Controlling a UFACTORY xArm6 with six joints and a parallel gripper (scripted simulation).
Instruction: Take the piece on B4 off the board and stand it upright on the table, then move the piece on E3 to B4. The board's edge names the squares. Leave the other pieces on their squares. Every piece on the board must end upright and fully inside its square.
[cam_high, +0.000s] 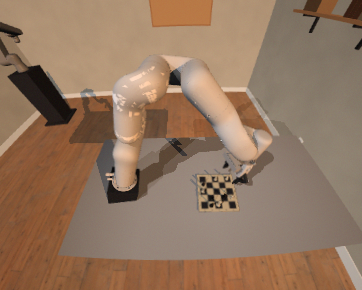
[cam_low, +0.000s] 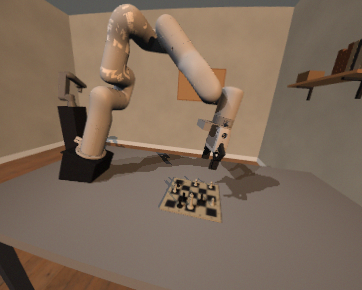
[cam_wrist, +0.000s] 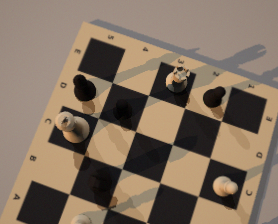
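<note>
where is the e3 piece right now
In the wrist view, the white E3 piece stands by the board's upper edge, right of centre, with a black pawn just to its right.

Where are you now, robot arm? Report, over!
Gripper open, empty, hovering by the tan-and-black chessboard. Dark chess piece on B4 not yet lifted. White piece on A4 crowds it.

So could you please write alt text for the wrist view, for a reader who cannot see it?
A close look down on a tan and black chessboard lying askew on a grey table, with letters and numbers along its edges. Four black pieces and four white pieces stand on it, including a white piece near the top edge.
</note>
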